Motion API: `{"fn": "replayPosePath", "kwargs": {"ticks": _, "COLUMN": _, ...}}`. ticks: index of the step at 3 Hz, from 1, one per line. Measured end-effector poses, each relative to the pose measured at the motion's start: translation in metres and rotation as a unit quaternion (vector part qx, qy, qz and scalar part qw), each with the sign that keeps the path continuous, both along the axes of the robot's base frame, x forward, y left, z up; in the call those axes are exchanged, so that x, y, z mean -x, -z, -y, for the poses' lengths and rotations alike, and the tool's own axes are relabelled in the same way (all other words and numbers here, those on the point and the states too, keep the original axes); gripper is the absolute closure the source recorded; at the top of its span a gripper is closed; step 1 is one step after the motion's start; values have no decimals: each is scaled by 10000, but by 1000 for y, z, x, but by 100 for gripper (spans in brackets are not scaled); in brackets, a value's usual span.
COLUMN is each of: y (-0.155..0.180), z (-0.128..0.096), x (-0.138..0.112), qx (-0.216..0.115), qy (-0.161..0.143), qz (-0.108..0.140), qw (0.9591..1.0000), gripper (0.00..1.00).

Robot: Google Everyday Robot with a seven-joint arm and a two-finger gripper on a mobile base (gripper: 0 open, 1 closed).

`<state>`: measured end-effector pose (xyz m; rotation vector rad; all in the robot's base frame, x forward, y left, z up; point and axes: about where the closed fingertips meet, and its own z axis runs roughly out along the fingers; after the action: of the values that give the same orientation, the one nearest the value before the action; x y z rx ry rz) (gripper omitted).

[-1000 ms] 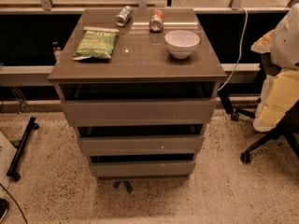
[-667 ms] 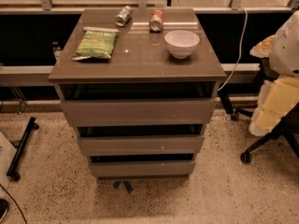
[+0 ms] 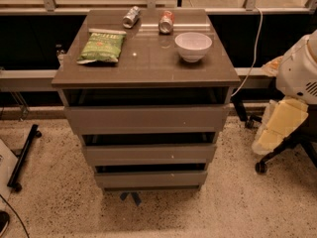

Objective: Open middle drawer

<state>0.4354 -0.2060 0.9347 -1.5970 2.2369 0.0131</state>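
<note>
Floor (image 3: 237, 207): speckled terrazzo under the cabinet (image 3: 148, 66).
Cabinet top: green chip bag (image 3: 101, 46) at left, two cans (image 3: 131, 17) at the back.
Bowl (image 3: 193, 53): white, on the cabinet top's right.
Middle drawer (image 3: 148, 153): second of the cabinet's three fronts.
Gripper (image 3: 271, 139): right of the cabinet, well apart; grip state cannot be told.

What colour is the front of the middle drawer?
The middle drawer is plain grey-brown (camera view); the gripper is off to its right.

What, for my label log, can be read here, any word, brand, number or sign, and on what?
Nothing reads clearly.
Green chip bag: print on its top band, too blurred to read.
Silver can: nothing legible.
Red can: markings too blurred to read.
Middle drawer: no text, only a pale speck.
Gripper, at the picture's right edge: no text.
</note>
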Motion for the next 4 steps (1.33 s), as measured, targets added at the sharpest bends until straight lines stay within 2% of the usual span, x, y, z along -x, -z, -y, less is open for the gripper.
{"fn": "replayPosePath", "kwargs": {"ticks": 1, "y": 4, "z": -1, "x": 1, "qx": -3, "qy": 56, "qz": -17, "qw": 10000, "gripper": 0}}
{"fn": "replayPosePath", "kwargs": {"ticks": 2, "y": 50, "z": -23, "x": -1, "qx": -312, "qy": 18, "qz": -327, "qw": 9990, "gripper": 0}}
{"fn": "replayPosePath", "kwargs": {"ticks": 3, "y": 128, "z": -56, "x": -6, "qx": -760, "qy": -73, "qz": -766, "qw": 9941, "gripper": 0}}
{"fn": "replayPosePath", "kwargs": {"ticks": 4, "y": 183, "z": -69, "x": -16, "qx": -1043, "qy": 91, "qz": -1011, "qw": 9894, "gripper": 0}}
